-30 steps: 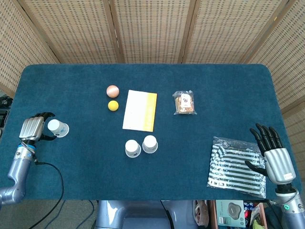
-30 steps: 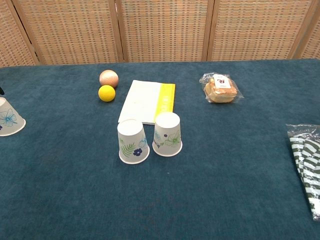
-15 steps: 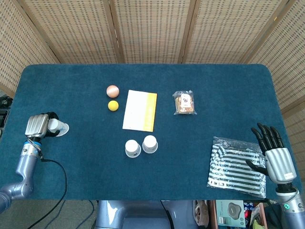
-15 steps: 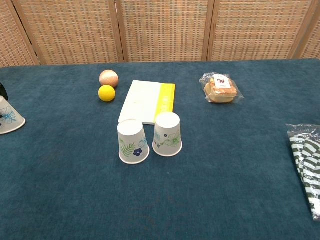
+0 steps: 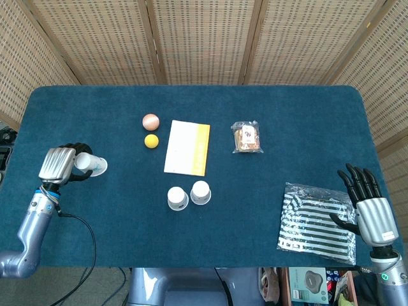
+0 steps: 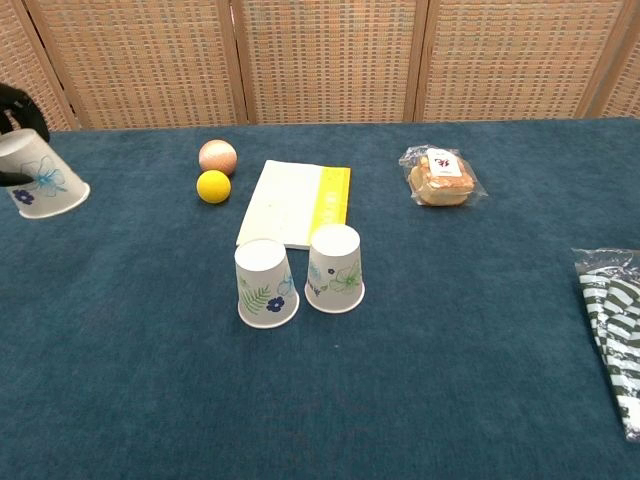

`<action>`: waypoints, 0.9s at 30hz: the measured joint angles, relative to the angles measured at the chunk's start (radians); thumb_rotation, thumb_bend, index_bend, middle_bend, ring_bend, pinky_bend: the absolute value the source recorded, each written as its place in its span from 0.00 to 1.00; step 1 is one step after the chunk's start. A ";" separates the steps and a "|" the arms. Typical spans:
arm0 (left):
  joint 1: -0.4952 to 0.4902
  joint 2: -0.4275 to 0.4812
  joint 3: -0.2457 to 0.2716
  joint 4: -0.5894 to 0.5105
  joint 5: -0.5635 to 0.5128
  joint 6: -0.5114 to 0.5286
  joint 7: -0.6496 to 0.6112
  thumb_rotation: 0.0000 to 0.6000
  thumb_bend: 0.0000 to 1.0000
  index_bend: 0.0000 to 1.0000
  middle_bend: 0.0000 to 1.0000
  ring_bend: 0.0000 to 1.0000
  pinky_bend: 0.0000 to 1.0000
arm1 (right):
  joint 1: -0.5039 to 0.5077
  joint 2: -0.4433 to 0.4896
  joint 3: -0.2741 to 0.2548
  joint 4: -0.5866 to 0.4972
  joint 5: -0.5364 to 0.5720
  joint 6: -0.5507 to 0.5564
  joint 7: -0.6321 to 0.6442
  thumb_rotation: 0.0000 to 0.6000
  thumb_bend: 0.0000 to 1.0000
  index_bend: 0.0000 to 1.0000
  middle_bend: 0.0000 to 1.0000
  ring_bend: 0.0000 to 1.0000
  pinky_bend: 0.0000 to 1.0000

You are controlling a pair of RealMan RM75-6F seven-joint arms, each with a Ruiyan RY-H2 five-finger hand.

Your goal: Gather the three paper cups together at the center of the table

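Cup number three, the paper cup [image 5: 91, 164] in the left hand [image 5: 58, 165], has moved since a second ago: it was low at the left edge of the desk [image 5: 306, 127], and now sits higher and further in toward the middle, tilted with its mouth pointing right. In the chest view it has risen from the desk edge to the upper left corner. The left fingers [image 5: 79, 149] wrap around its base, grasping it. Two other paper cups [image 5: 189, 195] stand upside down, touching side by side near the desk centre, unmoved; what is under them cannot be seen. The right hand [image 5: 368, 209] rests at the right edge beside a striped bag [image 5: 312, 223], fingers spread and released, holding nothing.
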 measured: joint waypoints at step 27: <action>-0.400 -0.150 -0.027 -0.371 -0.268 -0.104 0.616 1.00 0.26 0.43 0.43 0.39 0.44 | -0.022 0.023 0.038 0.008 0.027 -0.016 0.067 1.00 0.00 0.00 0.00 0.00 0.00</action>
